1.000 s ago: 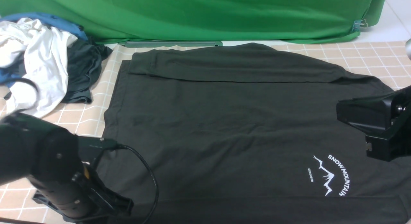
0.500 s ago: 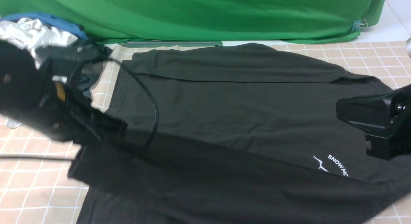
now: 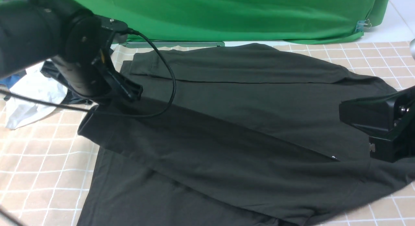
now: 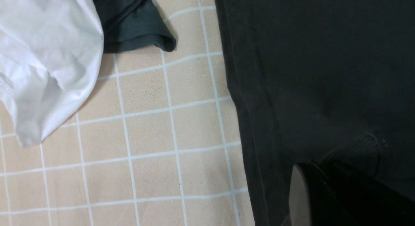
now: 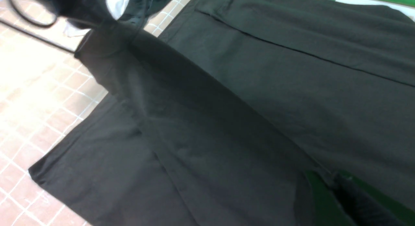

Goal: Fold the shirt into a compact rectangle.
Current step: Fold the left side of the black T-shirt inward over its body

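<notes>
Shirt [image 3: 246, 122] cloth is covering most of the checked table cover [image 3: 42, 161] in front of you, and it is lying spread from left to right. Your left claw [image 3: 131, 89] is hanging over the far left part of the shirt. Its jaws are pressed together on a black fold of the shirt, and it is holding that fold up off the table. From the claw, the lifted fold is running in a slanted line across the shirt toward the near right side. Under it, the near left part of the shirt is lying flat. One long sleeve [image 3: 233, 65] is lying folded along the far edge of the shirt.

Your right claw [image 5: 338, 196] is sitting at the right side, high over the shirt. Its green fingers [image 5: 319, 200] are showing in the right wrist view with dark cloth around them. They are close together, but you cannot tell whether they are pinching anything.

A black cable [image 3: 168, 86] is hanging from the left arm and drooping over the shirt. A white garment [image 3: 29, 93] and a dark grey garment [image 4: 133, 21] are lying in a heap at the far left, near the shirt, with bare table cover showing between. A green cloth [image 3: 227, 15] is hanging behind the table on the far side
</notes>
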Controlling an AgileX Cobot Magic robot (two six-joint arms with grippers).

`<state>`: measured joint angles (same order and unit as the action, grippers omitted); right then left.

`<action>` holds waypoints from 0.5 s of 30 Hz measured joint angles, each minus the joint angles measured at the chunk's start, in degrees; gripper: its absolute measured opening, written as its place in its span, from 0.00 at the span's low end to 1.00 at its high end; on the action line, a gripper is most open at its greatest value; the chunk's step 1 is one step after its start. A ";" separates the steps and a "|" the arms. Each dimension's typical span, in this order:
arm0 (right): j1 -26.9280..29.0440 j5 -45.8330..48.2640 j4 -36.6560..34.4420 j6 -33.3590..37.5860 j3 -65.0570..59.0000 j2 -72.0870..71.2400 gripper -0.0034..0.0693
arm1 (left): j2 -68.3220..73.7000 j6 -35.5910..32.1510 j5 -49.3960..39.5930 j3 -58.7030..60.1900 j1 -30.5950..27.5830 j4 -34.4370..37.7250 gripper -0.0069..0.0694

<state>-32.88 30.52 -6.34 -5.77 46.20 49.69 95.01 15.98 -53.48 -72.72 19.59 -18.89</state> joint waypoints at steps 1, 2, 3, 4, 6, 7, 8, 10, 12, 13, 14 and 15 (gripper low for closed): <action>0.00 0.00 0.00 0.00 0.00 0.00 0.19 | 0.97 0.00 0.00 -0.68 -0.80 0.25 0.13; 0.00 0.05 0.00 0.00 0.00 0.00 0.19 | 2.16 -0.07 0.09 -1.46 -1.47 0.70 0.13; 0.00 0.05 0.00 0.00 0.00 0.00 0.19 | 3.21 -0.80 0.47 -2.11 -2.48 1.21 0.14; 0.00 0.05 0.00 0.00 0.00 0.00 0.20 | 4.21 -1.68 0.87 -2.65 -3.08 1.77 0.14; -0.05 0.05 0.00 0.00 0.00 0.00 0.20 | 5.73 -2.94 2.22 -3.28 -4.20 2.40 0.14; -0.05 0.05 0.00 0.00 0.00 0.00 0.20 | 6.30 -3.09 2.89 -3.45 -4.68 2.75 0.14; -0.05 0.12 0.00 0.00 0.00 0.00 0.20 | 6.90 -3.09 4.00 -3.46 -4.94 3.13 0.14; -0.05 0.60 0.00 -0.21 0.00 0.00 0.21 | 7.77 -3.36 5.90 -3.51 -5.24 3.54 0.14; -0.05 1.56 0.00 -0.21 0.00 0.00 0.21 | 8.41 -4.59 7.79 -3.52 -5.26 3.68 0.14; -0.05 2.30 0.06 -0.21 0.00 0.00 0.22 | 8.58 -4.78 8.41 -3.57 -5.26 3.82 0.15; -0.05 3.29 0.28 -0.37 0.00 0.00 0.22 | 8.80 -5.00 9.22 -3.57 -5.26 3.83 0.16; 0.00 4.62 0.70 -1.20 0.02 0.06 0.22 | 8.94 -5.15 9.80 -3.57 -5.26 3.88 0.18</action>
<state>-32.88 35.14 -5.63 -6.97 46.22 49.75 103.95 10.83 -43.69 -76.30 14.33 -15.01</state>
